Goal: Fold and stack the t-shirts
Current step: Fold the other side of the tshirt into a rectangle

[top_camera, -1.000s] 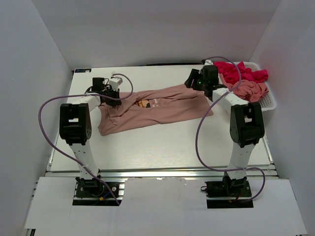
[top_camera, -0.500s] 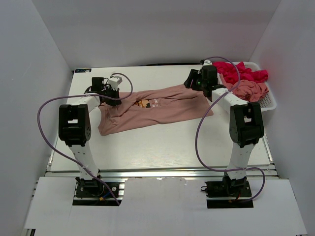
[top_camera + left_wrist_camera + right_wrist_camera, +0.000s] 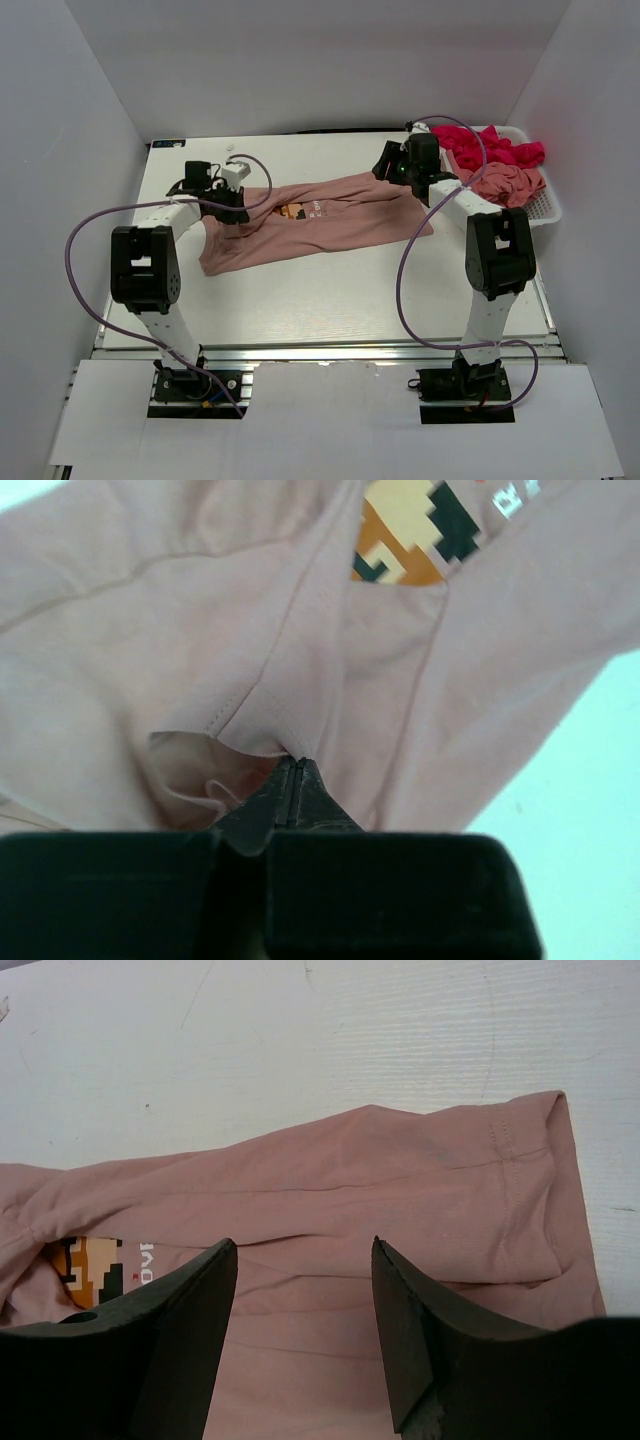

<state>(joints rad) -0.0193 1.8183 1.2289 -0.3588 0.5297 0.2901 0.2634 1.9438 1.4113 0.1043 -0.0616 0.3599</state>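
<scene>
1. Since a second ago, the left claw has stayed fully closed, and its arm's elbow has swung outward to the left. The cloth lies much as before.
2. A soft, dusty salmon-pink t-shirt of cotton is stretched lengthwise and rumpled between the two claws, one end under each.
3. The left claw's black jaws are pressed together, and a seamed fold of the salmon-pink t-shirt is pinched right at their tips.
4. A small pixel-art chest print in orange, cream and black lies beyond those tips, ahead and to the right.
5. The right claw stands partly open above the shirt's far end and holds nothing. A stitched sleeve hem lies ahead of it and to its right. I cannot tell whether its tips touch the cloth.
6. On the right claw's outer side sits a white mesh plastic basket. It holds a bright magenta-red shirt and a second salmon-pink shirt, bunched together.
7. A flat white table lies under both claws and the spread shirt.
</scene>
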